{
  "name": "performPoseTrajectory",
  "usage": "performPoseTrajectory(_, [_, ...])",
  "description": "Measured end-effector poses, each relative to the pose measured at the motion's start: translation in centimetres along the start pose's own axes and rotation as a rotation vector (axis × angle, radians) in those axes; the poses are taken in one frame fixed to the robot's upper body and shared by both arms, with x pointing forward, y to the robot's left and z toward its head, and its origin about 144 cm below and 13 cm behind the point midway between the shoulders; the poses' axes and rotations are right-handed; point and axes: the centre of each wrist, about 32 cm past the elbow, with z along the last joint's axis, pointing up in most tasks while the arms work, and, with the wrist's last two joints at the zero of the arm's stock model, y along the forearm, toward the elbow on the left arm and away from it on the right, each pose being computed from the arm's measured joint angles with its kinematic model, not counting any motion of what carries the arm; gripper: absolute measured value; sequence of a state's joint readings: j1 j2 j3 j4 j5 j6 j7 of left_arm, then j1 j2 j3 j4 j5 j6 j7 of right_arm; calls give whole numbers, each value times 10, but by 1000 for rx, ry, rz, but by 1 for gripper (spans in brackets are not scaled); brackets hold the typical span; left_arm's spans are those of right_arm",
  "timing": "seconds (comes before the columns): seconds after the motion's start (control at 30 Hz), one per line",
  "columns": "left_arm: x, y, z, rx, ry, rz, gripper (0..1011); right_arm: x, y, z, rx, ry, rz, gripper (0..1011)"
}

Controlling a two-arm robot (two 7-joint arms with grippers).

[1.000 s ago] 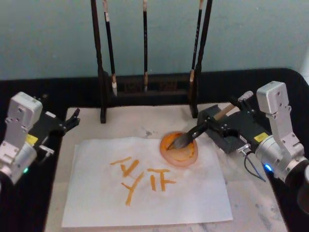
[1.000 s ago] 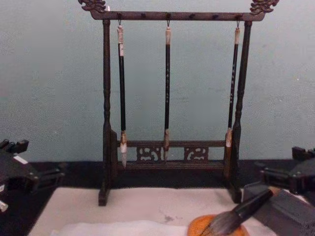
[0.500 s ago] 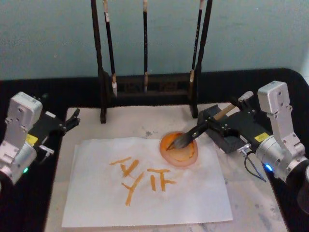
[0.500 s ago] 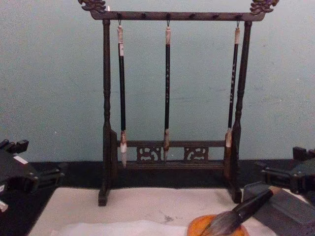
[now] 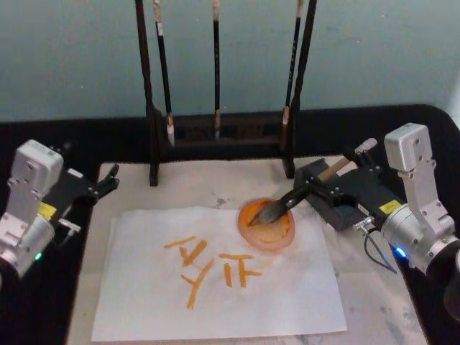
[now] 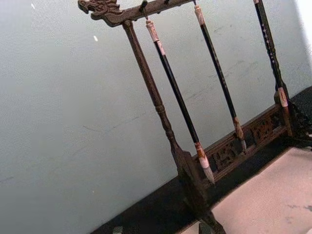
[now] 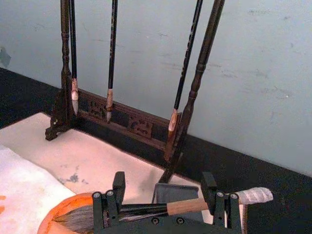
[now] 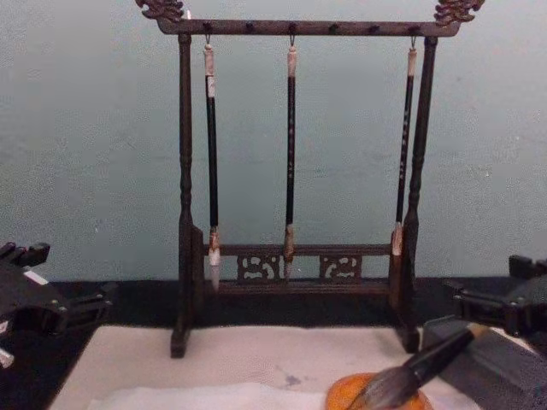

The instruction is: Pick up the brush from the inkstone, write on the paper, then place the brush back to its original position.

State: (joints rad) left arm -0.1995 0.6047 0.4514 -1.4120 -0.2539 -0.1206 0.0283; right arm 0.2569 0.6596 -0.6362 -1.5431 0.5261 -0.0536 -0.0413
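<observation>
The brush lies at a slant, its dark bristles in an orange dish and its tan handle across the dark inkstone. My right gripper is open, a finger near each end of the handle without pressing it. In the right wrist view the brush runs behind the two spread fingers of the right gripper. The paper carries orange strokes. From the chest the brush and inkstone sit low right. My left gripper is parked at the mat's left edge, open.
A dark wooden rack with three thin hanging brushes stands behind the cream mat; it shows too in the left wrist view as the rack. The black table surrounds the mat.
My right gripper has stayed at the brush handle. The brush, dish and left arm have stayed put.
</observation>
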Motion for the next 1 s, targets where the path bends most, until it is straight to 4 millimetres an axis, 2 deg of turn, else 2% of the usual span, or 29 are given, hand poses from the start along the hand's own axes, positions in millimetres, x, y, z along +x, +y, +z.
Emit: performPoseTrajectory(1.0, [0,0,0,0,0,0,1010,0,0,0,0,2,0,1000])
